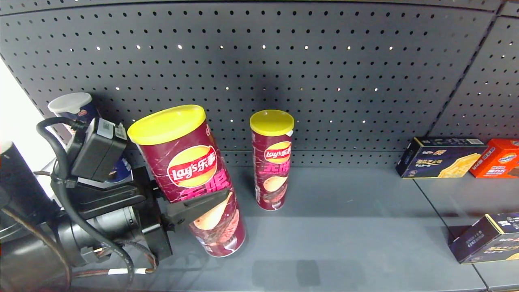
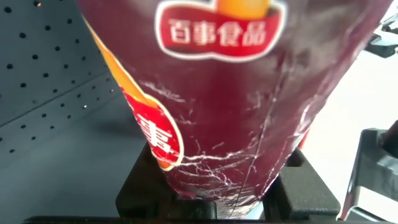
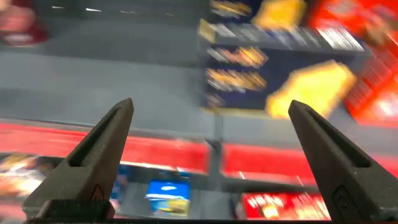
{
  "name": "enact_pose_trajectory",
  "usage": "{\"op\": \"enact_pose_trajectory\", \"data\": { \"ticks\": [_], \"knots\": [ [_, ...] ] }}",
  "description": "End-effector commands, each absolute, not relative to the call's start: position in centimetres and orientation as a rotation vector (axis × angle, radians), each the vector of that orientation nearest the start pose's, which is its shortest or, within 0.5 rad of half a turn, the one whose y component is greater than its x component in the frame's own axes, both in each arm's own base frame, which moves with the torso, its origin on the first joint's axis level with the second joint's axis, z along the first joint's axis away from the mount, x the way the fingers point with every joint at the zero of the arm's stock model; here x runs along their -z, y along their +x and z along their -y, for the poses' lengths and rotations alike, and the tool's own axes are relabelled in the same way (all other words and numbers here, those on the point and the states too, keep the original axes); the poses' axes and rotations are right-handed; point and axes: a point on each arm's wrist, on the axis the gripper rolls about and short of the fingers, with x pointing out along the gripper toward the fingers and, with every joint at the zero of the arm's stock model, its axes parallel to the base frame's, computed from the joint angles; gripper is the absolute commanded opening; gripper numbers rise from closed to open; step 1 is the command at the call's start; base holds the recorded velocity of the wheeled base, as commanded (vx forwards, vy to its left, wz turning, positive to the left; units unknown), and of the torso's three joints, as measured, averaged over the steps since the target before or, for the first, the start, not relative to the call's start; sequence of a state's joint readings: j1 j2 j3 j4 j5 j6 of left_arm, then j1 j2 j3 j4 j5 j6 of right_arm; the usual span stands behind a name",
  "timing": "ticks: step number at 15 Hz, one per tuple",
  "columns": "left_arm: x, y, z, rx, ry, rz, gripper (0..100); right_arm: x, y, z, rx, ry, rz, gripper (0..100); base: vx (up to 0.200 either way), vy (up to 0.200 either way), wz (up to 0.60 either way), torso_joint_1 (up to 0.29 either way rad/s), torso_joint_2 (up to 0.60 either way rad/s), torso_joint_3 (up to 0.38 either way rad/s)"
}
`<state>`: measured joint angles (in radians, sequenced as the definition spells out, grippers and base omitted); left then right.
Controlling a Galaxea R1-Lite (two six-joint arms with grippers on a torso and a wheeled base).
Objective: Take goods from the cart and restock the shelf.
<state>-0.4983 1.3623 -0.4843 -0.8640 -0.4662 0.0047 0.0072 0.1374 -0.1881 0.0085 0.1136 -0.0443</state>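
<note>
— Where is the chips can (image 1: 190, 178)?
— It is tilted at the front of the shelf (image 1: 344, 243), pinched by the left gripper (image 1: 204, 202), near a second can (image 1: 272, 162) that stands upright.
— And the right gripper (image 3: 210, 104)?
— Its fingers are spread wide and hold nothing.

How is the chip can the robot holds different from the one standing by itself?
The held can leans over; the standing can is straight up. The left gripper clamps the held can, while nothing touches the standing can on the shelf. The standing can sits closer to the back wall than the held can. Both are dark red tubes with yellow lids.
</note>
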Motion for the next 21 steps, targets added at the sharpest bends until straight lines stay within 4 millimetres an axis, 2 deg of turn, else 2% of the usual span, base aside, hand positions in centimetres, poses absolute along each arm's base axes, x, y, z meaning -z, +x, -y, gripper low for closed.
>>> {"op": "enact_pose_trajectory", "data": {
  "ticks": [1,3,4,5,9,12,16,18,21],
  "knots": [
    [-20.6,18.3,11.1,0.962,0.005,-0.019,0,-16.5,-1.4,-0.3,-0.162,-0.039,0.023,100,0.000,0.000,0.00,0.000,0.00,0.000],
    [-20.6,18.5,11.2,0.960,0.005,-0.020,0,-18.8,-0.8,-0.3,-0.219,0.003,0.027,100,0.000,0.000,0.00,0.000,0.00,0.000],
    [-20.7,18.6,11.2,0.957,0.005,-0.019,0,-20.7,0.5,-0.4,-0.262,0.006,0.001,100,0.000,0.000,0.00,0.000,0.00,0.000],
    [-20.9,18.6,11.2,0.956,0.004,-0.012,0,-21.5,1.5,-0.6,-0.301,0.006,-0.021,100,0.000,0.000,0.00,0.000,0.00,0.000],
    [-20.5,18.9,11.2,0.914,0.012,-0.023,0,-21.7,4.5,-1.6,-0.443,-0.001,-0.105,100,0.000,0.000,0.00,0.000,0.00,0.000],
    [-20.2,19.7,10.6,0.913,0.005,-0.040,0,-22.3,7.4,-2.6,-0.449,-0.067,-0.171,100,0.000,0.000,0.00,0.000,0.00,0.000],
    [-20.2,20.5,9.5,0.865,0.002,-0.042,0,-23.3,11.0,-4.4,-0.506,-0.043,-0.244,100,0.000,0.000,0.00,0.000,0.00,0.000],
    [-20.2,20.6,9.3,0.867,0.002,-0.044,0,-24.0,12.1,-5.4,-0.546,-0.051,-0.247,100,0.000,0.000,0.00,0.000,0.00,0.000],
    [-19.8,20.8,9.5,0.880,0.001,-0.058,0,-24.7,14.9,-7.4,-0.594,-0.063,-0.185,100,0.000,0.000,0.00,0.000,0.00,0.000]
  ]
}}
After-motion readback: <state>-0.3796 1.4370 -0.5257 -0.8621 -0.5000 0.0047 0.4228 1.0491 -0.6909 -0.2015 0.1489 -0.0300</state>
